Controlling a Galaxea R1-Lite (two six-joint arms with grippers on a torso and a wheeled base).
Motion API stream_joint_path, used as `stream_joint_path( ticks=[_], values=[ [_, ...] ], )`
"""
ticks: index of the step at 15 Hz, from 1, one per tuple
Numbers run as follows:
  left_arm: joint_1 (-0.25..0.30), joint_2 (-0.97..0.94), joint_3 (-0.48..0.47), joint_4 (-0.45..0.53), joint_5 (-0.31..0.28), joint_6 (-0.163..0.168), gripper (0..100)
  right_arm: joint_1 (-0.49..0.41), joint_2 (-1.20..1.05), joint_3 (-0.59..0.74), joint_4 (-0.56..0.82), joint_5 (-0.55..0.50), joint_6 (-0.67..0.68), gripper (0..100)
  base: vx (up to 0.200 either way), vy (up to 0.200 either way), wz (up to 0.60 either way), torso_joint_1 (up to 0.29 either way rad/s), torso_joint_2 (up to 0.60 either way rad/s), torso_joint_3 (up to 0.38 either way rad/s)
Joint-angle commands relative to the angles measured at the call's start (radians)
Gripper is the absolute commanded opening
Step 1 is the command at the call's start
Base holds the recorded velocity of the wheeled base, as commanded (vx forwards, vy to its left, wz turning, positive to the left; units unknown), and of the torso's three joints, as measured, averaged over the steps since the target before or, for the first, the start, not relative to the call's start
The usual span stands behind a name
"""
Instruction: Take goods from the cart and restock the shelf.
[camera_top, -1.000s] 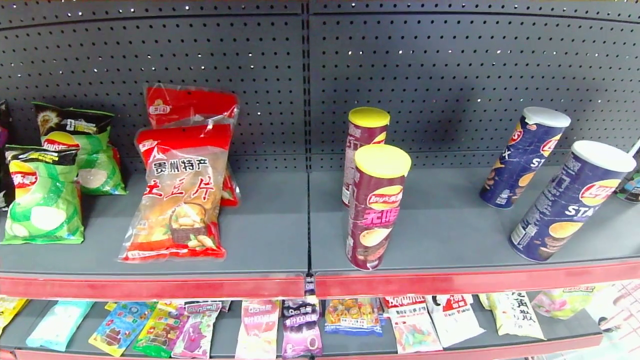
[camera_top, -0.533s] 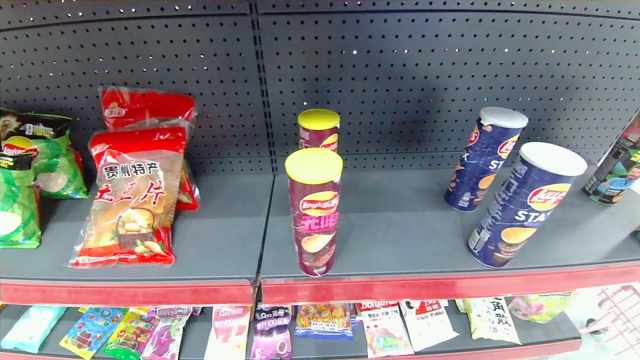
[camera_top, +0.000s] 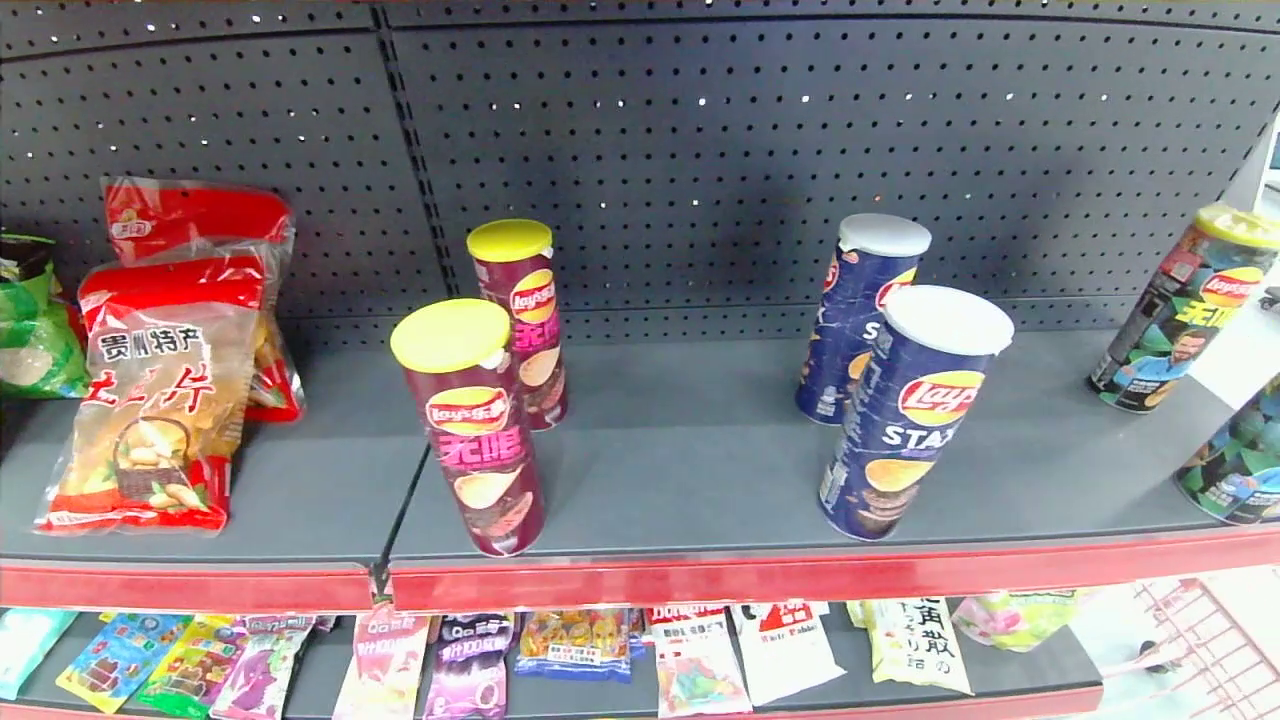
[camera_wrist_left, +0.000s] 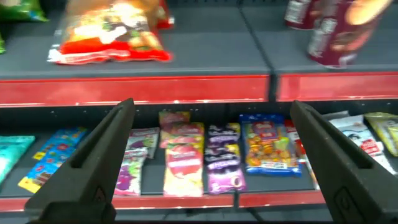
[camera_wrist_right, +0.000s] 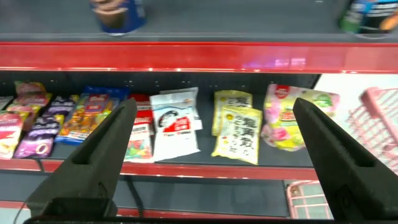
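Your left tool (camera_wrist_left: 211, 104) is spread wide open and holds nothing; your right tool (camera_wrist_right: 214, 102) is spread the same way, also empty. Both face the shelf (camera_top: 680, 480). In the head view, the front maroon can (camera_top: 470, 430) stands upright at 8 o'clock, with the rear maroon can (camera_top: 520, 320) just behind it. The front blue can (camera_top: 910, 410) and rear blue can (camera_top: 860, 300) stand toward 3 o'clock, well apart from the maroon pair. Red bags (camera_top: 150, 400) lie at 9 o'clock. The pink cart (camera_top: 1200, 640) shows at 4 o'clock.
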Motion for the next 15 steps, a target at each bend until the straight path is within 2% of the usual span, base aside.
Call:
stream_joint_path(
  ticks=[1, 12, 15],
  values=[
    [0.000, 0.000, 0.000, 0.000, 0.000, 0.000, 100, 0.001, 0.002, 0.000, 0.000, 0.000, 0.000, 100, 0.000, -0.200, 0.00, 0.002, 0.00, -0.002],
    [0.000, 0.000, 0.000, 0.000, 0.000, 0.000, 100, -0.001, 0.002, 0.000, 0.000, 0.000, 0.001, 100, 0.000, -0.200, 0.00, 0.003, 0.00, 0.004],
    [0.000, 0.000, 0.000, 0.000, 0.000, 0.000, 100, 0.001, 0.002, 0.000, 0.000, 0.000, 0.000, 100, 0.000, 0.000, 0.00, 0.000, 0.00, 0.000]
  ],
)
